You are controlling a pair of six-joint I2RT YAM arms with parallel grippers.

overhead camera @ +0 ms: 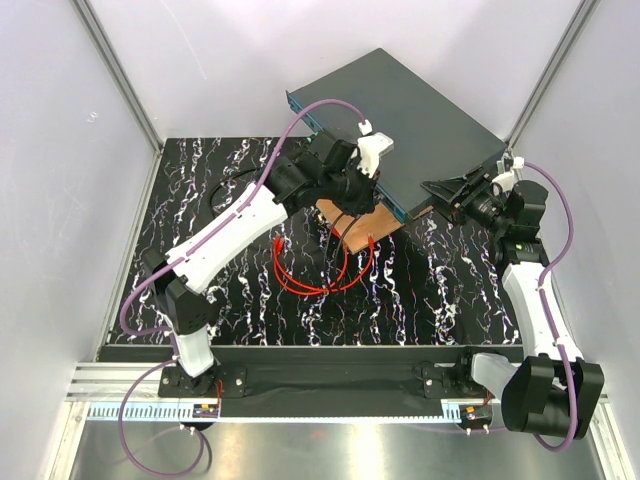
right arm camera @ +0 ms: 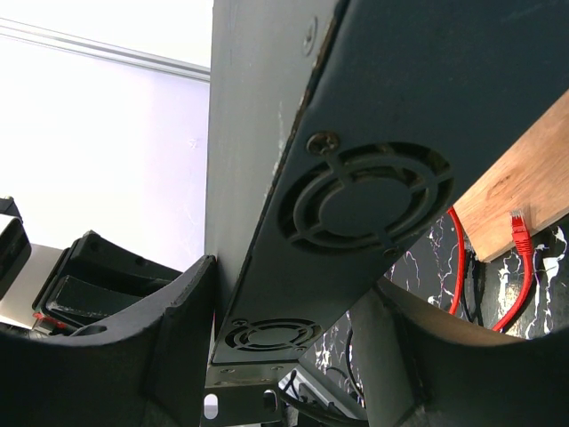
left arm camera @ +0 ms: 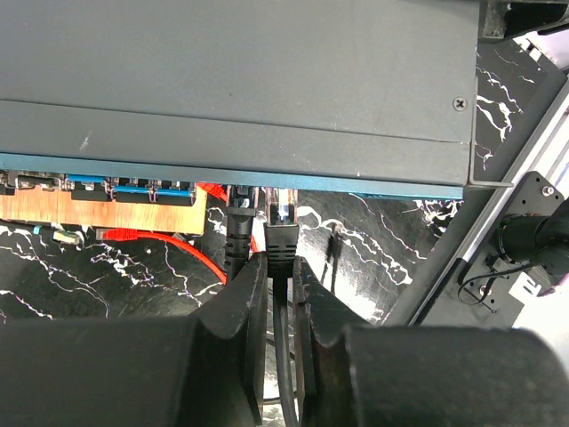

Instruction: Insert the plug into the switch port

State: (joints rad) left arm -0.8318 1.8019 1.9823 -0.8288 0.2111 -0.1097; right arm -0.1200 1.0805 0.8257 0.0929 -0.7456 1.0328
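1. Plug [right arm camera: 518, 233], the end of a black cable, is at the front of the tilted network switch [right arm camera: 267, 107]; the left gripper holds it.
2. The left gripper [left arm camera: 280, 267] is clamped on the black plug [left arm camera: 282, 238], whose clear tip sits just at the switch's teal front, beside a second black cable [left arm camera: 237, 236].
3. The switch ports [left arm camera: 147, 190] run in a row along that front.
4. The right gripper [right arm camera: 295, 283] grasps the network switch at its fan-grille side, one finger against each flat face.
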